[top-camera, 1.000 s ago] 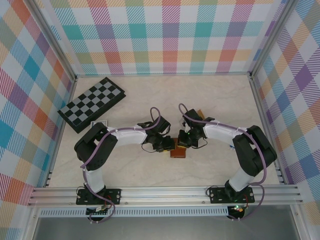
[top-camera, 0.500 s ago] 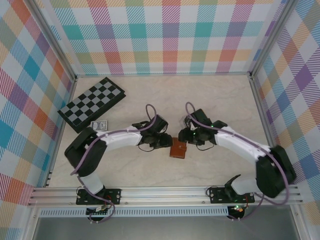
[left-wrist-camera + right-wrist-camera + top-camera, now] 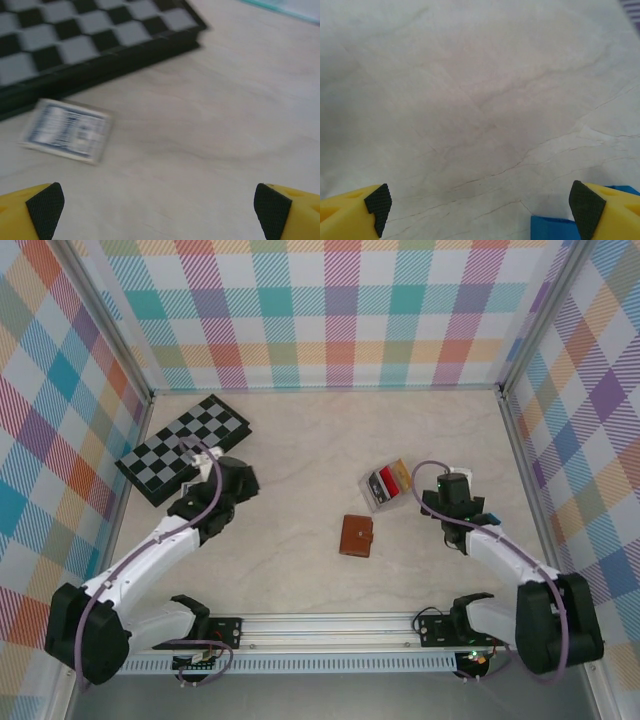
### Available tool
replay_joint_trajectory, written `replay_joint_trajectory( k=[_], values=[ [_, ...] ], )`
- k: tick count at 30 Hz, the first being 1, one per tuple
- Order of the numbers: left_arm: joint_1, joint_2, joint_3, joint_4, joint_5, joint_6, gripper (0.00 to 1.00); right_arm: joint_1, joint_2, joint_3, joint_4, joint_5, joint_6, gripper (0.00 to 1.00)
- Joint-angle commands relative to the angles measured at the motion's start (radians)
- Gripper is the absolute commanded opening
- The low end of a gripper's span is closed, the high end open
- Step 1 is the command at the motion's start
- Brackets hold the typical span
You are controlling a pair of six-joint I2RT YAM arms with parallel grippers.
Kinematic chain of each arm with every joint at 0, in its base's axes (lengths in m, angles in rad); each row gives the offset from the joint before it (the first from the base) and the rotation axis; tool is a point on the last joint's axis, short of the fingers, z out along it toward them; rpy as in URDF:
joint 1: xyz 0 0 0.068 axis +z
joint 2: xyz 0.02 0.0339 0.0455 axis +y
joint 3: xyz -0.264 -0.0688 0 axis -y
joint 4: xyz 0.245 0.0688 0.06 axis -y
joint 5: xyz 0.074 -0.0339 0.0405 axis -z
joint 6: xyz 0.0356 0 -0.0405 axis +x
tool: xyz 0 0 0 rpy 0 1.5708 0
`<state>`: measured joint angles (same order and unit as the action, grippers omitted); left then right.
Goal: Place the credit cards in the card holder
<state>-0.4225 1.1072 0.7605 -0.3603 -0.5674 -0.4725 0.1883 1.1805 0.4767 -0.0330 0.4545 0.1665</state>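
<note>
The card holder [image 3: 356,536] lies closed on the table [image 3: 300,440]. The credit cards [image 3: 386,482] sit in a clear tray [image 3: 371,502] near it. The left tool [image 3: 159,210] and the right tool [image 3: 482,209] are wide open, holding nothing.

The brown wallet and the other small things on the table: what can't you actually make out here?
Card holder: top view; folded shut, so its own cover hides whether cards are inside.
Credit cards in the clear tray: top view; too small and overlapping to count.
Blue-patterned pack: left wrist view; blurred, print unreadable.
Blue object: right wrist view; cut off by the bottom edge, unidentifiable.
</note>
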Motion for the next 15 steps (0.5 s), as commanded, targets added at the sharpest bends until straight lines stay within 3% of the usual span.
replay_joint_trajectory(
  k=[1,5,7,10,15],
  values=[
    [0.077,-0.023,-0.084,0.13,-0.159,0.169,1.0,-0.041,0.079,-0.013,0.334,-0.142,-0.126,0.93],
    [0.126,-0.006,-0.27,0.507,-0.138,0.394,1.0,-0.05,0.153,-0.018,0.516,-0.215,-0.182,0.93],
    [0.17,0.035,-0.312,0.603,-0.069,0.397,1.0,-0.064,0.188,-0.033,0.616,-0.239,-0.187,0.94],
    [0.204,0.132,-0.336,0.733,0.004,0.392,1.0,-0.084,0.228,0.005,0.596,-0.221,-0.171,0.94],
    [0.218,0.254,-0.336,0.933,0.085,0.438,1.0,-0.117,0.297,-0.076,0.833,-0.275,-0.156,0.94]
  ],
)
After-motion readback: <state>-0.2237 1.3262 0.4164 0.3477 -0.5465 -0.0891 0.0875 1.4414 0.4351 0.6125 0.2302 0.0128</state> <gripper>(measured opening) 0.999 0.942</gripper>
